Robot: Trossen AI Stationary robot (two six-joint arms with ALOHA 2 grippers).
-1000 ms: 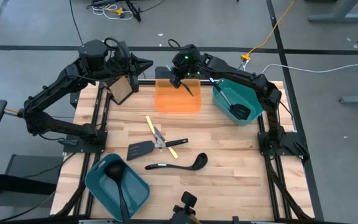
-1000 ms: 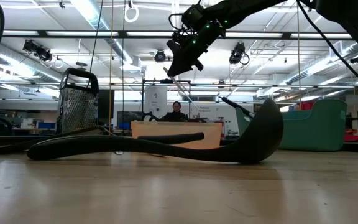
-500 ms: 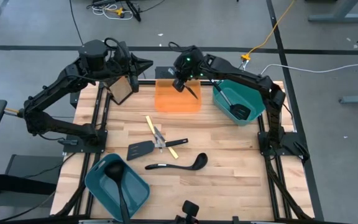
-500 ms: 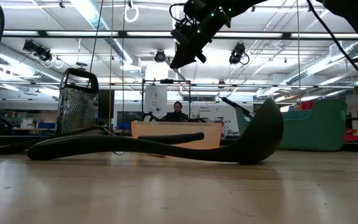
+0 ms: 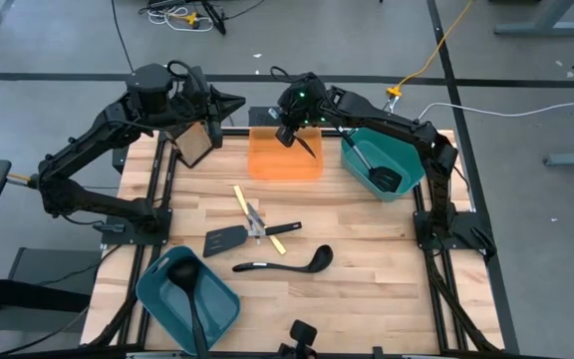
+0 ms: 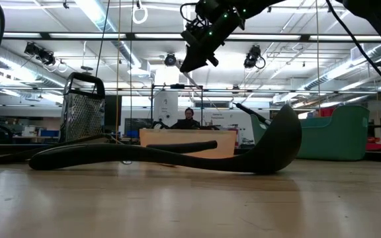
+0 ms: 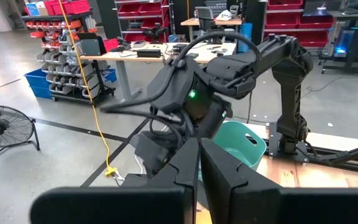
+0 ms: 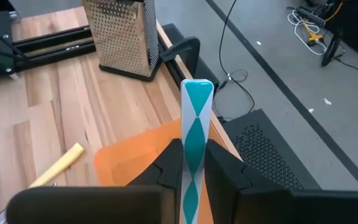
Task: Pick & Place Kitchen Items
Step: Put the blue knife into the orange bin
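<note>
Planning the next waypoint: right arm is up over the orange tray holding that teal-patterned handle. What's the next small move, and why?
Probably lower it straight down. The right end effector is shut on the teal-patterned utensil, high above the orange tray in the low view. Releasing from there would drop it. The left end effector waits shut by the grater.

Robotics lab: parts shelves (image 7: 64, 46), workbenches (image 7: 154, 56).

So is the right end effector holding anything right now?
Yes, the right end effector is shut on a teal-and-white patterned handle, above the orange tray.
</note>
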